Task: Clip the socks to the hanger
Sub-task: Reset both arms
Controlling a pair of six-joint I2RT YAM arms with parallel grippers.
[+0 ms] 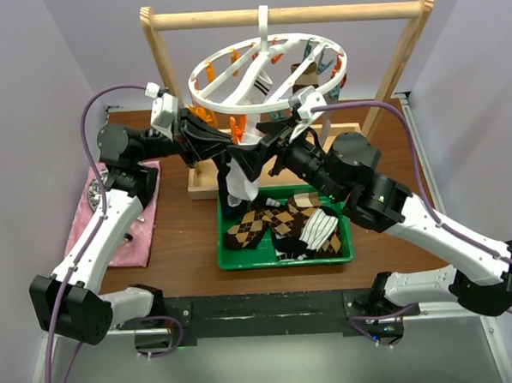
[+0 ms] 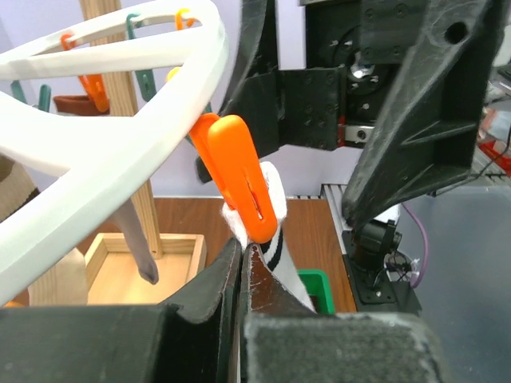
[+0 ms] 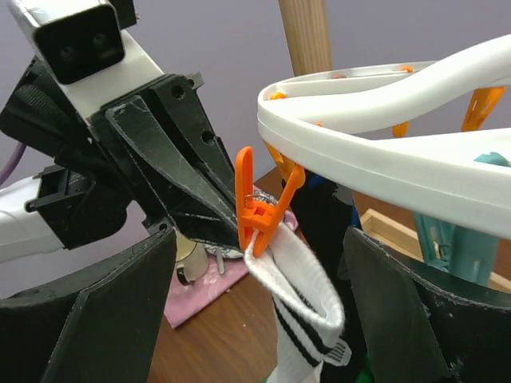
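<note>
An orange plastic peg [image 3: 259, 211] on the white plastic ring hanger [image 3: 359, 152] clamps a white black-striped sock [image 3: 299, 295]. The right tool [image 3: 257, 235] gapes around it, and the left tool [image 2: 242, 254] is closed beside it.

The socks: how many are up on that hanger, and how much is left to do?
Done: a white striped sock hangs from an orange peg on the hanger, with a dark sock behind it. In hand: the right claw stands open either side of that peg; the left claw is shut at the sock's cuff. Left: argyle socks and a black-and-white sock lie in the green tray.
</note>
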